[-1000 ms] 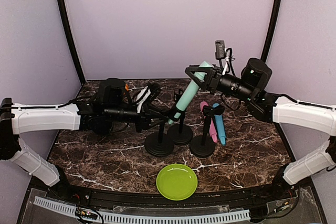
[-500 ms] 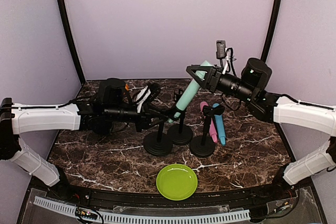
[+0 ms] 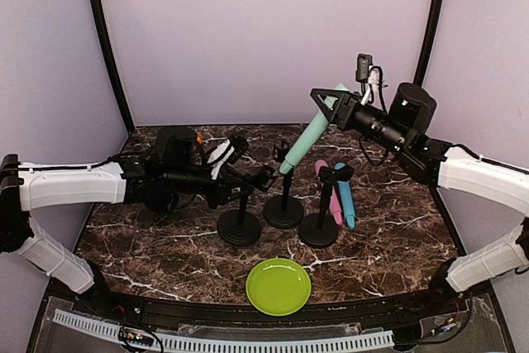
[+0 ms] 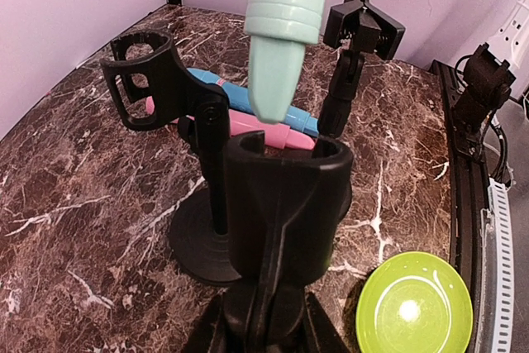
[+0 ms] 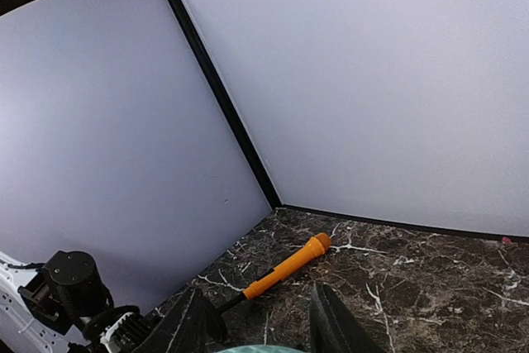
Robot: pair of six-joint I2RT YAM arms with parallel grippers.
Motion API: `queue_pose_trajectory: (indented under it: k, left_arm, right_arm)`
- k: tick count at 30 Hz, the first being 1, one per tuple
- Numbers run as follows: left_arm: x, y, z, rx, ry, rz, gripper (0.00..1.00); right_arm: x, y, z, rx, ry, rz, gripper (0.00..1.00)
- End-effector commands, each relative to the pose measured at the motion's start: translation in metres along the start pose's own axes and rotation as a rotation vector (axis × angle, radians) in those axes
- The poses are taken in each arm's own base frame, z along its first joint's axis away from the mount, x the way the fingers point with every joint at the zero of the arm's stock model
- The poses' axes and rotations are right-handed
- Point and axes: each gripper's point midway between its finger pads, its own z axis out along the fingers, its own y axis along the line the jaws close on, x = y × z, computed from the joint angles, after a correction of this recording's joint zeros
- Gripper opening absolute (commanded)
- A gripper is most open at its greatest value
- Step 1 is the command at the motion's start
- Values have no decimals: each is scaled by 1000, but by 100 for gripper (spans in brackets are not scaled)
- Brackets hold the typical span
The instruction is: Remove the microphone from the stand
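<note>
Well, my right end effector (image 3: 327,105) is clamped on the teal microphone (image 3: 304,140), whose tail hangs just above the clip (image 4: 285,192) (already out, I judge). My left end effector (image 3: 252,179) grips the stand (image 3: 240,227); I should brace it and lift away along the clip's axis.

No writing, label, brand or number can be read anywhere in the scene. The teal microphone (image 3: 312,131), the black stands (image 3: 283,211), the green plate (image 3: 278,286) and the white arm casings (image 3: 70,185) show only plain surfaces.
</note>
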Motion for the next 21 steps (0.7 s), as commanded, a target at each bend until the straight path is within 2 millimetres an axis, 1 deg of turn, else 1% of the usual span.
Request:
queue_pose_trajectory:
  k: [1,5,9,14,16,18,21]
  left_arm:
    - [-23,-5,-10,7,-75,39,0]
    - [-25,-4,-13,-1,-83,43,0]
    - [-27,4,-16,-52,-91,31,0]
    - [-30,29,-25,-202,-89,29,0]
    - [-32,36,-28,-245,-96,30,0]
    - [-37,43,-32,-283,-105,24,0]
    - [-42,51,-36,-327,-115,19,0]
  right_arm:
    - [-29,2,-6,25,-80,-40,0]
    - [-34,1,-11,42,-95,-47,0]
    - [-38,-5,-19,96,-100,-71,0]
    - [-52,-27,-46,252,-115,-131,0]
    - [-56,-39,-56,314,-103,-147,0]
    - [-56,-57,-65,385,-83,-157,0]
    - [-56,-94,-78,511,-22,-161,0]
